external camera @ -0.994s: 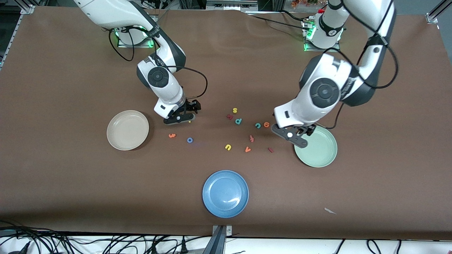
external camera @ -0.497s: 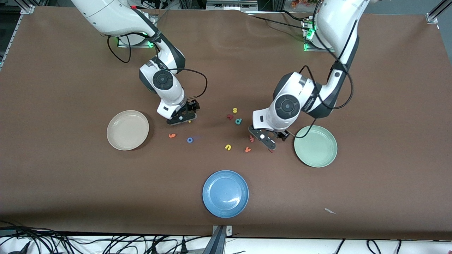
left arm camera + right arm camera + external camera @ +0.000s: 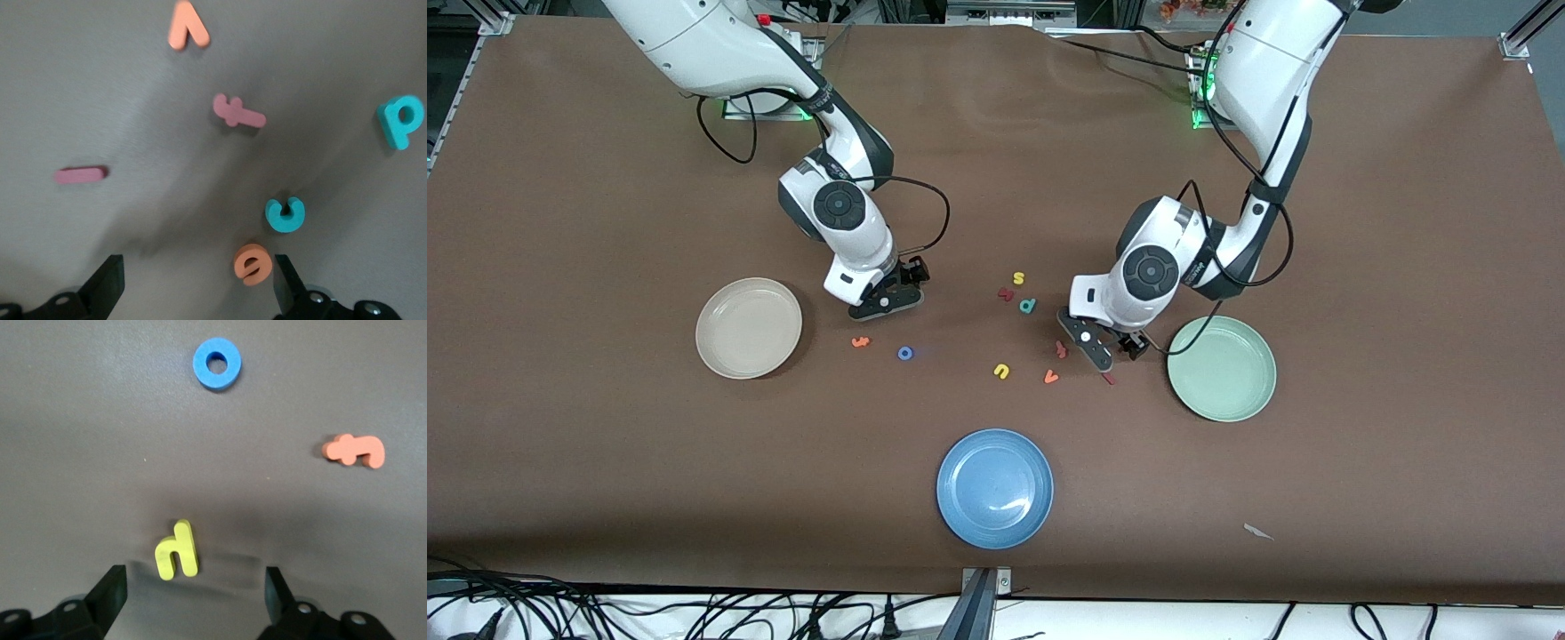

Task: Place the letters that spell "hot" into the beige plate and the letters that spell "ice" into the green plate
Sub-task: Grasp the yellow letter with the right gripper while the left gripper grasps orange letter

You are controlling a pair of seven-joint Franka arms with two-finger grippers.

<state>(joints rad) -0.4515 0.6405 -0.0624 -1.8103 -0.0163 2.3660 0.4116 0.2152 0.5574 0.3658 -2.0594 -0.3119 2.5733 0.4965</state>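
The right wrist view shows my right gripper [image 3: 193,595] open low over the table, with the yellow "h" [image 3: 177,550] lying flat just ahead of its fingers. The blue "o" [image 3: 217,363] and orange "t" [image 3: 355,451] lie farther out, and the beige plate [image 3: 749,327] is bare. My left gripper [image 3: 198,288] is open too, and the orange "e" [image 3: 253,263] lies just inside one of its fingers [image 3: 288,287]. The teal "c" [image 3: 285,215] is next to the "e", and the dark red "i" [image 3: 81,175] lies apart. The green plate [image 3: 1221,368] is bare.
A blue plate [image 3: 995,488] sits nearest the front camera. Spare letters lie mid-table: a yellow "u" [image 3: 1001,371], an orange "v" [image 3: 1051,377], a teal "p" [image 3: 1028,306], a yellow "s" [image 3: 1018,278] and a red "f" [image 3: 238,112]. A paper scrap [image 3: 1257,532] lies toward the left arm's end.
My left gripper has swung from over the green plate's edge to low over the "c" and "e". The right gripper has sunk slightly over the "h".
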